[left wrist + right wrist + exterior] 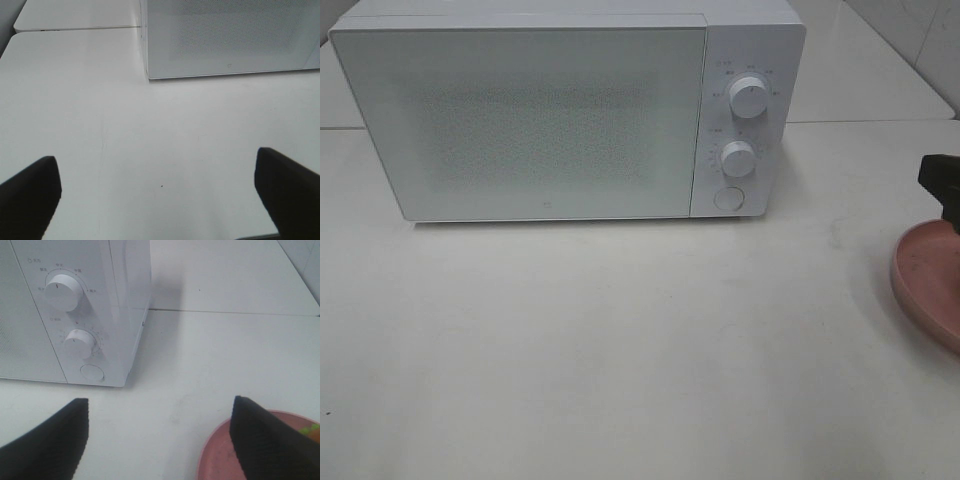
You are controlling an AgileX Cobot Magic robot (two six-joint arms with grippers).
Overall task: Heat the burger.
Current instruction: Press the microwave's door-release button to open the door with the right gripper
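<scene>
Gaping wide and empty at left claw (155, 170) and right claw (160, 407). Barely glimpsed burger (312, 430) on plate (215, 457), right of shut microwave (540, 120), mostly hidden behind a finger (265, 445). Could shove plate or topple burger by closing blind; could stall at microwave unless opened first

The microwave (540, 120) sits at the back of the desk (620, 350). Right of it lies the plate (928, 278), holding the burger (313, 430).

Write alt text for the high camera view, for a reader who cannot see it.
A white microwave, door shut, stands at the back of a white table. A pink plate lies at the right edge.
</scene>
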